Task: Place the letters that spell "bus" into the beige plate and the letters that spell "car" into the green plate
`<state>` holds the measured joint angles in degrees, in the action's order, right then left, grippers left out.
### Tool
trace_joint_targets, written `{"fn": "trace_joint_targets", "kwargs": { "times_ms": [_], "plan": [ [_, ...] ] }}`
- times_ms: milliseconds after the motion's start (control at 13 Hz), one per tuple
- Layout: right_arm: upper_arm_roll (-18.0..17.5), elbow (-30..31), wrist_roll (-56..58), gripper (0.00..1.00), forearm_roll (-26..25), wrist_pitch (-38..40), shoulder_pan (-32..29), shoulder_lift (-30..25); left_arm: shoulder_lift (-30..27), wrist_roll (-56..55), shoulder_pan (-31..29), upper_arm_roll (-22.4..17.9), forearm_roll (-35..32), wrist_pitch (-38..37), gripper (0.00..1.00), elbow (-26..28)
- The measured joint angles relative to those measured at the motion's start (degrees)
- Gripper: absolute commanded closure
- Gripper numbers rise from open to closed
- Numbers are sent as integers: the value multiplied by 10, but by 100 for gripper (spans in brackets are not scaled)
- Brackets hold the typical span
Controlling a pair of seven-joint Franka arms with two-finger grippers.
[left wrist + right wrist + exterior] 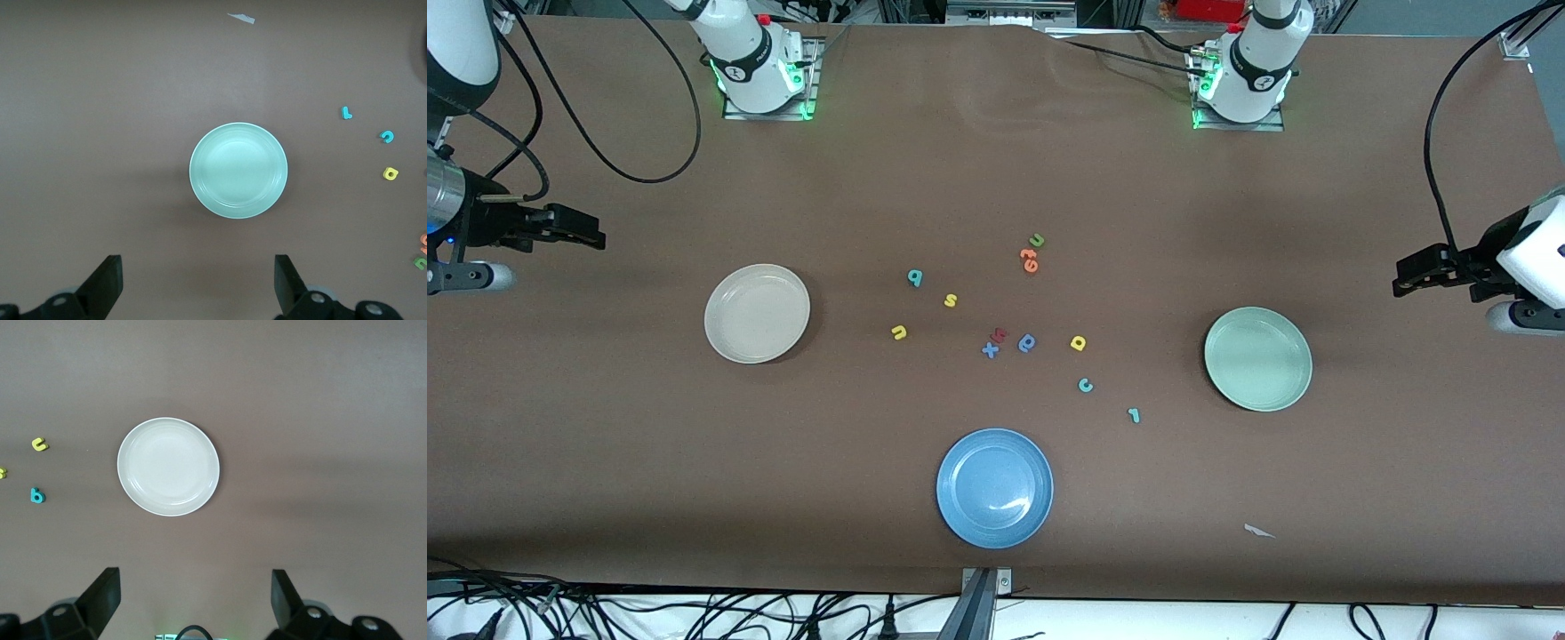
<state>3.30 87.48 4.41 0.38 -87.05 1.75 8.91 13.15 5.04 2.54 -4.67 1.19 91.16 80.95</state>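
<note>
**Awaiting first pick: both plates empty, all six letters loose on the tabletop**

Inspecting from largest to smallest. The brown tabletop (996, 178) carries three plates. The beige plate (757, 313) lies toward the right arm's end, the green plate (1258, 358) toward the left arm's end, and a blue plate (994, 487) sits close to the edge nearest the front camera. All three are empty.

The right gripper (591, 238) hangs over the tabletop's edge at the right arm's end, jaws spread wide and holding nothing. The left gripper (1405, 283) hangs likewise over the edge at the left arm's end, jaws spread and empty. Both arms wait.

The letters lie in a loose scatter mid-tabletop, between the beige and green plates. For "bus": teal "b" (914, 277), yellow "s" (951, 300) and yellow "u" (899, 332), grouped toward the beige plate. For "car": yellow "a" (1078, 342), teal "c" (1085, 385) and teal "r" (1134, 414), grouped toward the green plate. Not wanted: a green letter (1037, 240), orange letters (1030, 260), a blue round letter (1027, 342), a blue "x" (990, 349).

Handling judgement: the letters appear very light, soft and flat. A low pinch across a stroke, jaws nearly on the tabletop, seems advisable; they could skid or tip when nudged.
</note>
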Motion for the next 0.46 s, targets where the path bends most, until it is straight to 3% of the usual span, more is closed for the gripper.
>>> {"fn": "trace_joint_targets", "kwargs": {
  "times_ms": [462],
  "plan": [
    [1,6,0,0,-1,5,0,0,0,0,0,0,0,0,0,0]
  ]
}}
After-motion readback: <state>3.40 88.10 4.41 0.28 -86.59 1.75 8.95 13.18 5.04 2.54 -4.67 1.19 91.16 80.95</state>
